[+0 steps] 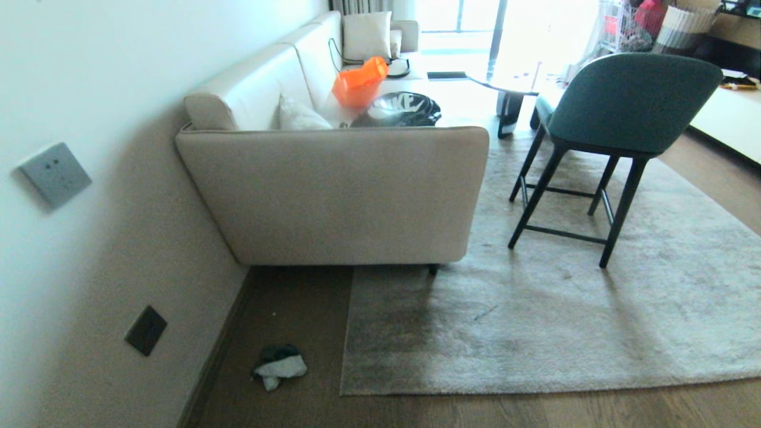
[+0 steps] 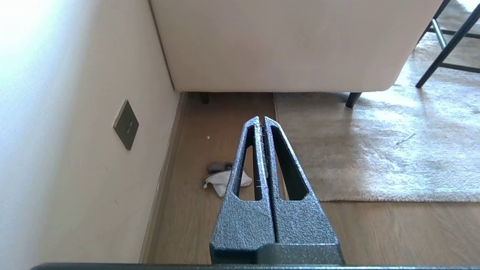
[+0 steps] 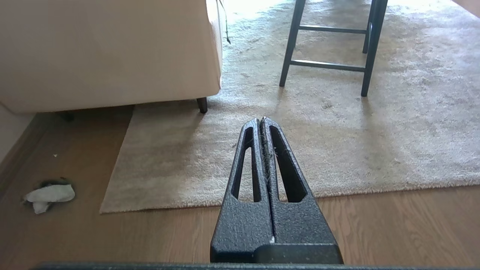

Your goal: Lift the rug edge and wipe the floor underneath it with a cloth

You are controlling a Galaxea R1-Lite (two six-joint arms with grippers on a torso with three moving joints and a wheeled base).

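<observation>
Head view: small white-and-dark cloth lies on brown wood-plank floor, just beside the grey-beige rug's corner edge. Left wrist view: closed, empty left pincer is nearer it. Right wrist view: right pincer, closed and empty, faces the rug.

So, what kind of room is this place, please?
Most likely a home living room: a cream sofa stands along the wall, a large grey-beige rug covers the wood floor, and a green chair stands on the rug.

hidden: our left gripper covers part of the small white-and-dark rag | cut off: big grey-beige short-pile rug at the right edge
</observation>
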